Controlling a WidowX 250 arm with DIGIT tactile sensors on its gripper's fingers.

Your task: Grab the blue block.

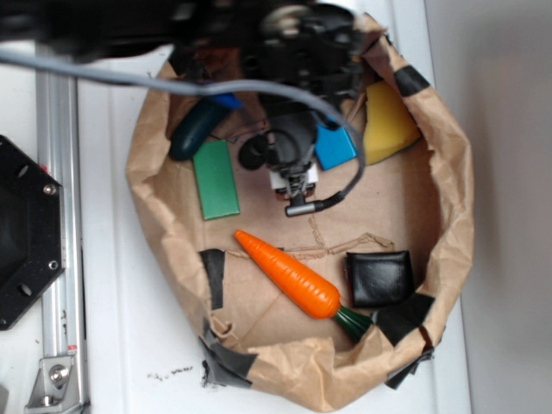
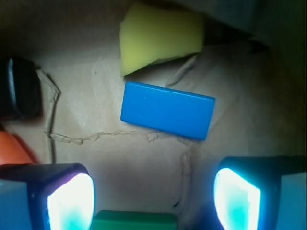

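Note:
The blue block [image 2: 167, 110] lies flat on brown paper, a bright-blue rectangle tilted slightly. In the exterior view the blue block [image 1: 335, 145] is partly covered by the arm. My gripper [image 2: 153, 199] is open, its two glowing fingertips wide apart at the bottom of the wrist view. The block lies ahead of them, untouched and a little right of the gap's centre. Between the fingertips there is only paper and the top edge of a green block [image 2: 134, 221]. In the exterior view my gripper [image 1: 289, 155] hangs between the green block [image 1: 216, 178] and the blue one.
Everything sits in a brown paper bag tray with raised crumpled walls [image 1: 448, 198]. A yellow wedge [image 2: 158, 36] lies just beyond the blue block. A dark teal capsule [image 1: 194, 129], an orange carrot [image 1: 289, 274] and a black square pouch [image 1: 379, 278] also lie inside.

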